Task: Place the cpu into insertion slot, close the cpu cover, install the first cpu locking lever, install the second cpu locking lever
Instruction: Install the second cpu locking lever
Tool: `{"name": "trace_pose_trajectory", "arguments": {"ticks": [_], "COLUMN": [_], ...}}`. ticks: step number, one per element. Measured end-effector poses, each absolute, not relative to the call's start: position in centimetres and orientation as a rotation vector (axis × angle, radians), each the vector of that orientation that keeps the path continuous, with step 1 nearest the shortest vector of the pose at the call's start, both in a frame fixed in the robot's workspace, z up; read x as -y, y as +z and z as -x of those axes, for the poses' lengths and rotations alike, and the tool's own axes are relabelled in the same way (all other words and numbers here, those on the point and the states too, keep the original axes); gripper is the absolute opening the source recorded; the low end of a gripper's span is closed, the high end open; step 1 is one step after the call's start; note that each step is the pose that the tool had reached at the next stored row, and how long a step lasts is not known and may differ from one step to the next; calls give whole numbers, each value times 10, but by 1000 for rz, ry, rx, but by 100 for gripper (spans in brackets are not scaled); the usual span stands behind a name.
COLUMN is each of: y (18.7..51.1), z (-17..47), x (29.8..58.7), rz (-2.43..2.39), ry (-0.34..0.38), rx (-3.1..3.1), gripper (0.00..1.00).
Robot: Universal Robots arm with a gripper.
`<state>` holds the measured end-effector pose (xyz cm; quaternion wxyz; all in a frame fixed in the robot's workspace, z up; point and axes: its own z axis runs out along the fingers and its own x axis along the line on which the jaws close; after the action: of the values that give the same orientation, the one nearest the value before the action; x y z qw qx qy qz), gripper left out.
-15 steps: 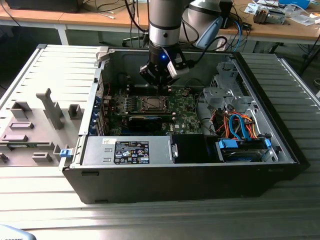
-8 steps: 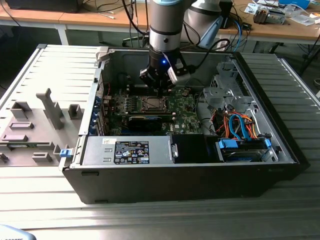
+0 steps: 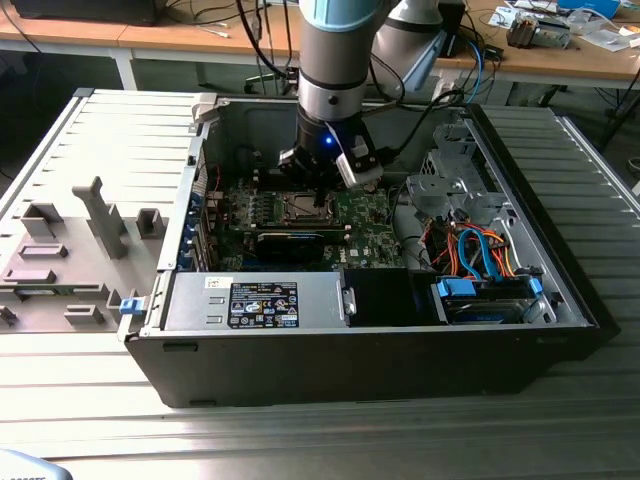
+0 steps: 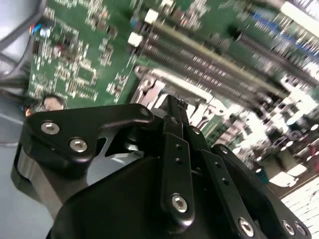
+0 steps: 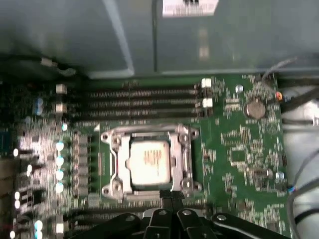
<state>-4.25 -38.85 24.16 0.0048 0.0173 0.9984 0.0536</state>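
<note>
One arm reaches down into the open computer case (image 3: 470, 330) in the exterior view, its hand (image 3: 318, 192) hanging just above the green motherboard (image 3: 365, 215), with the insertion slot (image 3: 302, 208) directly beneath it. In the second wrist view the hand (image 4: 175, 107) shows black fingers (image 4: 172, 144) drawn together to a narrow tip with nothing visibly between them; that tip sits right at the silvery edge of the socket frame. In the first wrist view the cpu (image 5: 148, 161) already lies flat in the insertion slot (image 5: 112, 186), its pale metallic face showing through the square window of the cpu cover (image 5: 185, 149), which seems to lie down over it, just ahead of the closed hand (image 5: 167, 198). I judge the chip light, stiff and fragile, with delicate contacts below, best taken by its opposite edges; the thin cover and any levers look springy, better pushed at their free ends.
</note>
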Motion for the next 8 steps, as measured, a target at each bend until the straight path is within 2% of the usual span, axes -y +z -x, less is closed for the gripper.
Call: {"name": "trace_pose_trajectory", "arguments": {"ticks": [8], "y": [237], "z": [58], "x": [400], "rz": [-51], "ry": [204], "rx": [-3125], "gripper": [11]}}
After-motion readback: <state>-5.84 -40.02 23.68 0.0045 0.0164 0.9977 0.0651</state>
